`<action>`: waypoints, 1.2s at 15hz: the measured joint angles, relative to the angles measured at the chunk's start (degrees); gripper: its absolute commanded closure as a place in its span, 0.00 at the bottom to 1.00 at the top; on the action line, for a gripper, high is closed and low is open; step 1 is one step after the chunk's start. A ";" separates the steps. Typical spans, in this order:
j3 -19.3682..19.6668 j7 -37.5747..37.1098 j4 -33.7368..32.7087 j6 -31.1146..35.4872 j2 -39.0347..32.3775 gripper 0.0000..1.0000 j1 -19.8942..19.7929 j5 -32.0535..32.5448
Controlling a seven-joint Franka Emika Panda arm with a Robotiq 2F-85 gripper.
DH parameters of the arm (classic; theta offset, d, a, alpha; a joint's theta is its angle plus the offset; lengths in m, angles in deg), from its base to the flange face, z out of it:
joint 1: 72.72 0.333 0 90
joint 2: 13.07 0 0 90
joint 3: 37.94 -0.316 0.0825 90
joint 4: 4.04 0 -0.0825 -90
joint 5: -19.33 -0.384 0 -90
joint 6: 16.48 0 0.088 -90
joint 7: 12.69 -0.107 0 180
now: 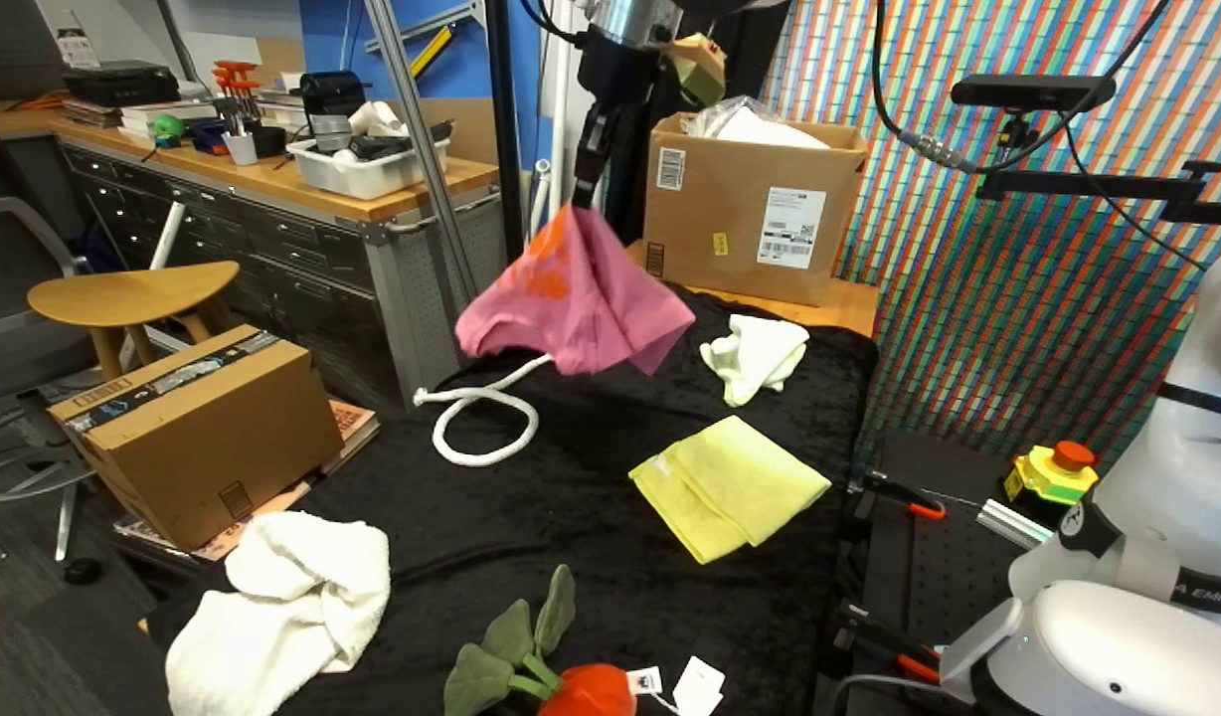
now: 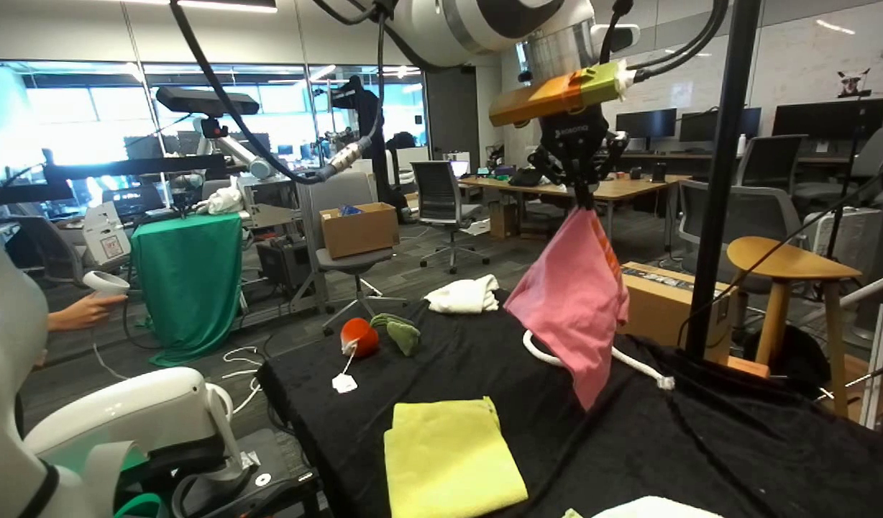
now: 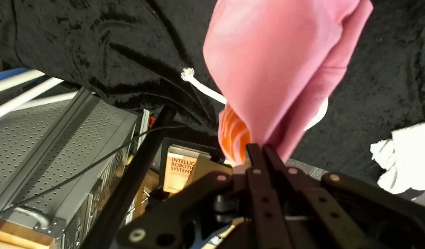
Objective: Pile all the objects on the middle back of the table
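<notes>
One pink cloth [image 1: 576,298], orange-marked: in an exterior view we are seeing it hanging over the black-draped tabletop [image 1: 511,537], gathered at the top, where the tool [image 1: 583,197] is pinching it. One white rope [image 1: 476,459], knotted at its end: lying in a loop, partly passing behind the pink cloth. One small white cloth [image 1: 755,358]: lying crumpled near the tabletop's edge, a cardboard box [image 1: 740,214] standing behind it. One yellow-green cloth [image 1: 730,487]: lying folded, apart from the small white cloth.

In an exterior view we are counting one plush toy [image 2: 362,337], red with green leaves, resting near the tabletop's edge, and one white towel [image 2: 461,295], lying bunched near the plush toy.

In the wrist view we are looking along the tool, whose jaws are standing close together on the pink cloth's gathered end. The white rope is showing at both sides of it, the white towel is lying toward the right, and one book [image 3: 179,169], its title partly covered, is showing beyond the tabletop.
</notes>
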State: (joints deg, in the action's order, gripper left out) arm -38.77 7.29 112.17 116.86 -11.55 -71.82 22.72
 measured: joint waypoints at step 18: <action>-0.92 -18.40 9.50 8.52 -4.54 0.00 1.73 12.39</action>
State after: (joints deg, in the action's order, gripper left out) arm -39.69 -11.11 121.67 125.38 -16.08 -70.09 35.10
